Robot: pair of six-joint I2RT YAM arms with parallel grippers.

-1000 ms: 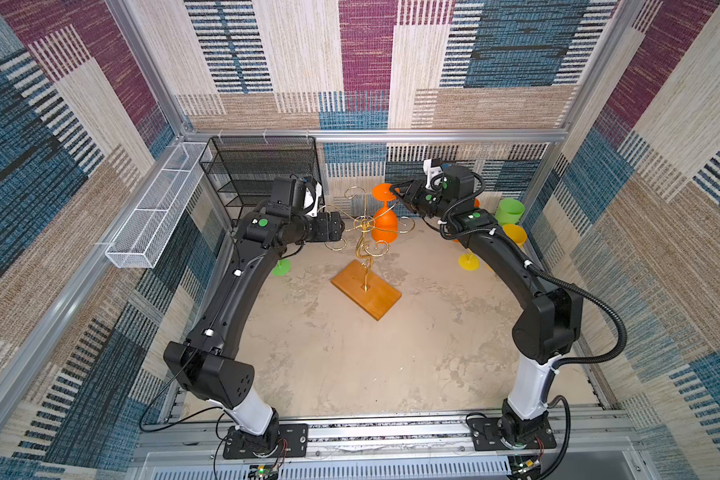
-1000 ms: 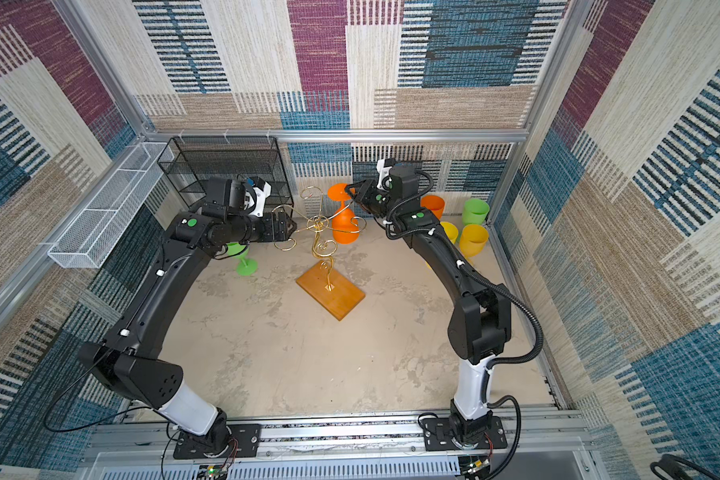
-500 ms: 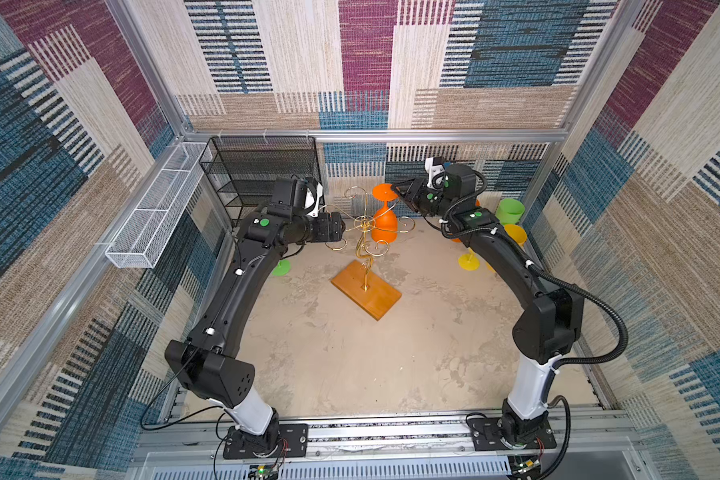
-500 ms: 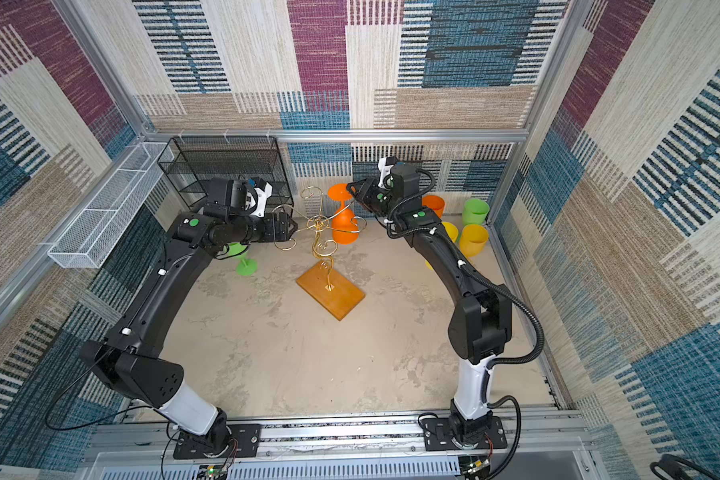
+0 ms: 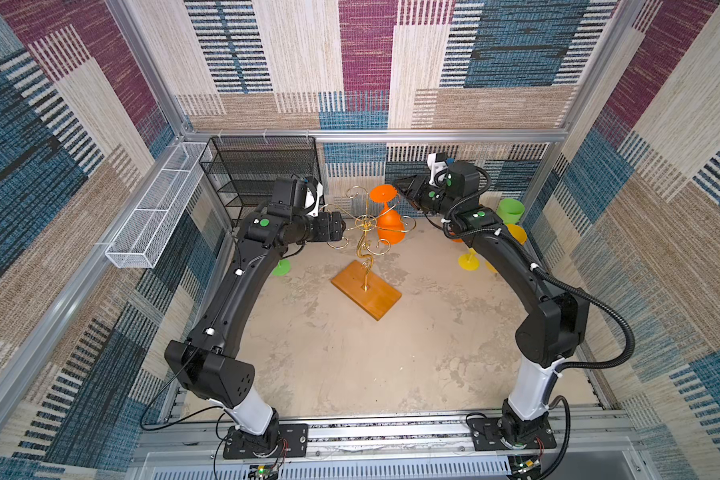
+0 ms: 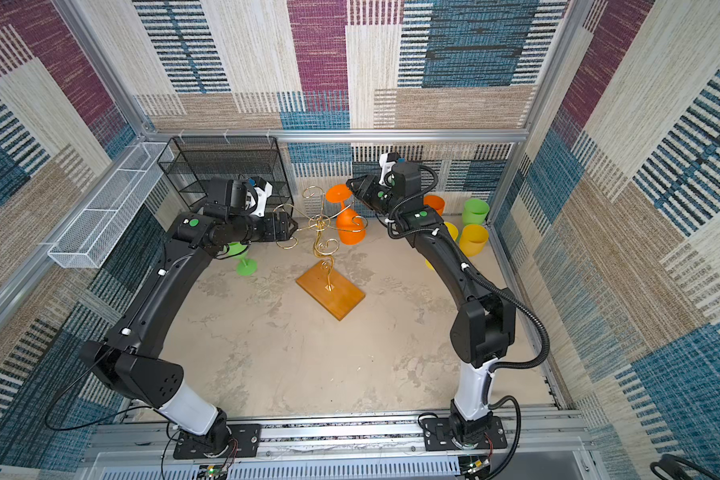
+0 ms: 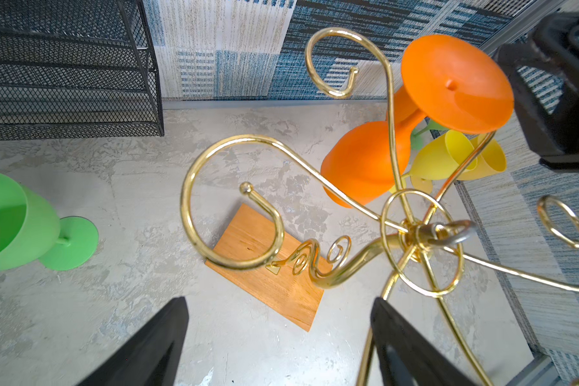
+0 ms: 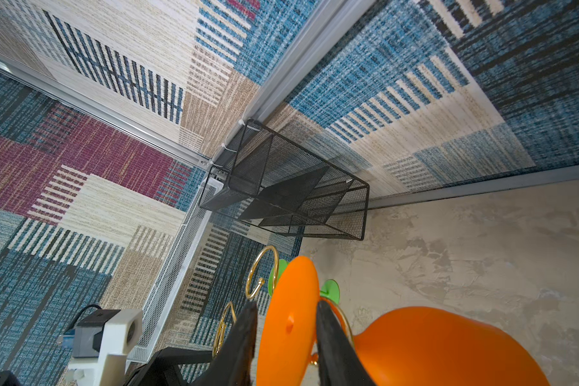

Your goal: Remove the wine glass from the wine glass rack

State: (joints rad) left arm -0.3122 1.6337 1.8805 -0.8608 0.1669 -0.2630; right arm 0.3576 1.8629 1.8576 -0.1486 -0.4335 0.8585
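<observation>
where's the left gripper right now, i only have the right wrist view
Observer: The left gripper is on the far side of the wine glass rack from the orange wine glass, jaws wide open and closed on nothing.
Operator: ok and the rack's base, is it flat
Observer: Yes, in both top views the wooden base lies flat on the table, and neither gripper is on it.
</observation>
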